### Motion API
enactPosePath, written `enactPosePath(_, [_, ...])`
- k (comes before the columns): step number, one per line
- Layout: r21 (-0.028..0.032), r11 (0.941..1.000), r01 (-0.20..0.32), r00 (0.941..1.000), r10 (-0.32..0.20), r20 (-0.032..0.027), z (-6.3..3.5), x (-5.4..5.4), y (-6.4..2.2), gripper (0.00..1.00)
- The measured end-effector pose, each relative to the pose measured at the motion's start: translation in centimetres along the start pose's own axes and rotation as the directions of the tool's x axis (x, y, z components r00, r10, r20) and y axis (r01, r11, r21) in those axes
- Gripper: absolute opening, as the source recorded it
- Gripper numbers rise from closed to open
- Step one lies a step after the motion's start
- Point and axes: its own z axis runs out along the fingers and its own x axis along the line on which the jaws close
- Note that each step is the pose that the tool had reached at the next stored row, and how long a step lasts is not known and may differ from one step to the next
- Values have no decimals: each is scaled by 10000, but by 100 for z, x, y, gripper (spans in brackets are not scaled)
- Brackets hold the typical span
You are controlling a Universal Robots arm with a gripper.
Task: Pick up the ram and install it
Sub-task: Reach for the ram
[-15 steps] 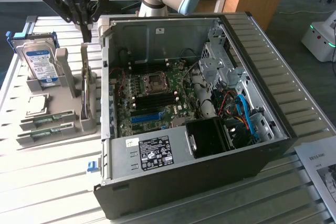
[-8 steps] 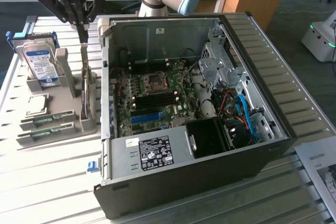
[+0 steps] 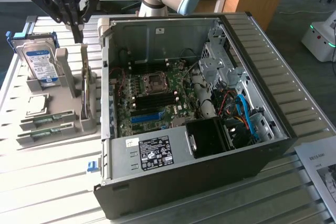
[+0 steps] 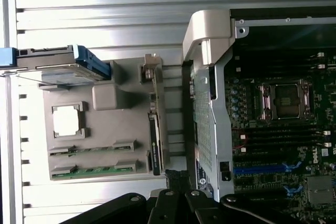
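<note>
Two thin green ram sticks stand on their long edges in slots at the near end of a grey holder (image 3: pixel 65 59), one (image 3: pixel 51 118) just behind the other (image 3: pixel 44 134). The wrist view shows them too, one (image 4: pixel 92 150) beside the other (image 4: pixel 94 170). My gripper (image 3: pixel 79 34) hangs above the holder's far end, fingers pointing down, shut and holding nothing, well apart from both sticks. Its dark body (image 4: pixel 178 205) edges the wrist view. The open computer case (image 3: pixel 273 114) lies on its side with the motherboard (image 3: pixel 157 98) and its black memory slots (image 3: pixel 156 101) exposed.
The holder also carries a blue-labelled hard drive (image 3: pixel 41 62) standing upright, a square silver chip (image 3: pixel 35 105) and an upright card (image 3: pixel 84 85). The case wall (image 3: pixel 105 77) stands close beside the holder. A slatted metal table (image 3: pixel 47 182) lies under everything. Papers (image 3: pixel 323 166) sit at the exterior view's right.
</note>
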Motion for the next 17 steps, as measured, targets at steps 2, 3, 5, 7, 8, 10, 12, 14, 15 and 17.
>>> enactPosePath(2, [0, 10000, 0, 10000, 0, -6, -1, 40, -3, 10])
enactPosePath(3, [0, 10000, 0, 10000, 0, -6, 0, 53, -4, 10])
enactPosePath(5, [1, 10000, 0, 10000, 0, -10, -1, 77, -6, 10])
enactPosePath(7, [1, 10000, -1, 10000, 1, -12, -1, 102, -8, 10])
enactPosePath(8, [1, 10000, 0, 10000, 0, -14, -1, 116, -9, 10])
enactPosePath(10, [1, 10000, -1, 10000, 1, -17, -1, 139, -11, 10])
enactPosePath(12, [2, 10000, -1, 10000, 1, -20, -1, 161, -12, 10])
enactPosePath(14, [2, 10000, -1, 10000, 1, -25, -1, 184, -14, 10])
enactPosePath(15, [2, 10000, -1, 10000, 1, -27, -1, 195, -15, 10])
enactPosePath(17, [3, 10000, -1, 10000, 1, -30, -1, 216, -17, 10])
